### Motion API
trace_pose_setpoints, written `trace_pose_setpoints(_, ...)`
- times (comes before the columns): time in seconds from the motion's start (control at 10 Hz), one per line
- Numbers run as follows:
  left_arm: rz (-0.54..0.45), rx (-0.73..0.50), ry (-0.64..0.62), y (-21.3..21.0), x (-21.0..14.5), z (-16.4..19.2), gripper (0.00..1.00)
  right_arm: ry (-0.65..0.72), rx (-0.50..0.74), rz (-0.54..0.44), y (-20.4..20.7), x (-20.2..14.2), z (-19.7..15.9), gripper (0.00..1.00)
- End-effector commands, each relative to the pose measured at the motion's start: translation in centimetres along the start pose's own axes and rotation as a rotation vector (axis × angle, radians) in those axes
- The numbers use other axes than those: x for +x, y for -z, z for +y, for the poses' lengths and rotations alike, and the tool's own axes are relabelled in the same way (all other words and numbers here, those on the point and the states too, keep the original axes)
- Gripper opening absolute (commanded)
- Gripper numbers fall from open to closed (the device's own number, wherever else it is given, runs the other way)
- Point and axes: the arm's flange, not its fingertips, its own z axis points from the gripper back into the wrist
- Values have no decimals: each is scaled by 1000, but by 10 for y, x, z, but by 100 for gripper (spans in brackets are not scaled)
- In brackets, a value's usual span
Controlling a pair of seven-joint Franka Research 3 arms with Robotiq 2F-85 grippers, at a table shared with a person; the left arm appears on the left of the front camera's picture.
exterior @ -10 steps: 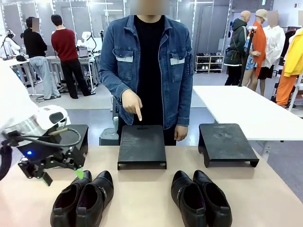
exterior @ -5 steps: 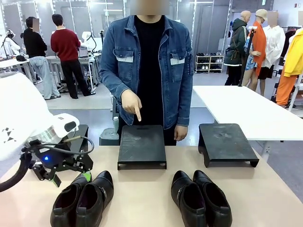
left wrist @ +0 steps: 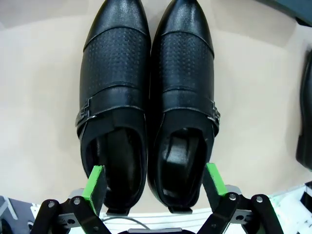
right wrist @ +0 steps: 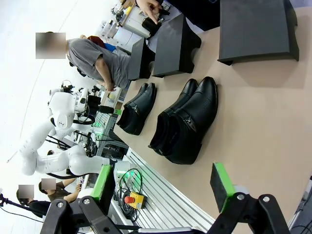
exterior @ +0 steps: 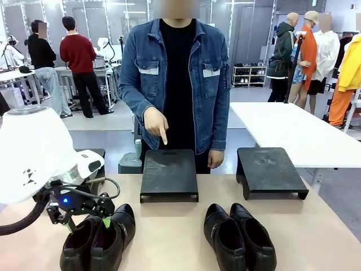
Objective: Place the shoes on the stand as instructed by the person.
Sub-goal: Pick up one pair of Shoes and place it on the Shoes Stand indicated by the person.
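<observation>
1. Left gripper is wide open and sits right at the heel end of the left pair of shoes. There's one green pad over each shoe. Can't tell if the pads actually touch the leather.
2. That left pair is black monk-strap style with a small buckle on each outer side. The two sit side by side and touching on the tan table, toes aimed at the person's side.
3. The right pair of shoes looks like the same low buckled style. They're also side by side on the table, well apart from the left pair, with nothing holding them.
4. Right gripper is spread open with nothing between the pads. It hangs over the table, apart from both pairs.
5. The person in the denim jacket stands at the far edge. One hand has its index finger pointed down at the middle stand.
6. The right stand is a flat black platform like the middle one. The left stand is mostly hidden behind the left arm. No shoes are on the middle or right stands.
</observation>
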Motion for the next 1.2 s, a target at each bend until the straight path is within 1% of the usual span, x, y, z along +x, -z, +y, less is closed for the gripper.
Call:
trace_pose_setpoints(0.0,-47,18,-16,39,-47,27,100,-4,9,-10,-1,0,0,100)
trace_pose_setpoints(0.1,-46,16,-12,45,-48,29,100,-4,9,-10,-1,0,0,100)
trace_pose_setpoints(0.2,-22,1,3,53,-50,30,100,-4,9,-10,-1,0,0,100)
trace_pose_setpoints(0.3,-34,23,11,60,-49,31,100,-4,9,-10,-1,0,0,100)
trace_pose_setpoints(0.6,-8,38,10,70,-55,36,100,-4,9,-10,-1,0,0,100)
trace_pose_setpoints(0.7,-6,53,26,72,-57,36,57,-4,9,-10,-1,0,0,100)
trace_pose_setpoints(0.8,7,62,24,71,-59,37,40,-4,9,-10,-1,0,0,100)
trace_pose_setpoints(0.9,11,73,24,71,-60,37,0,-4,9,-10,-1,0,0,100)
trace_pose_setpoints(1.0,16,76,25,72,-61,37,34,-4,9,-10,-1,0,0,100)
trace_pose_setpoints(1.1,17,77,28,72,-62,37,0,-4,9,-10,-1,0,0,100)
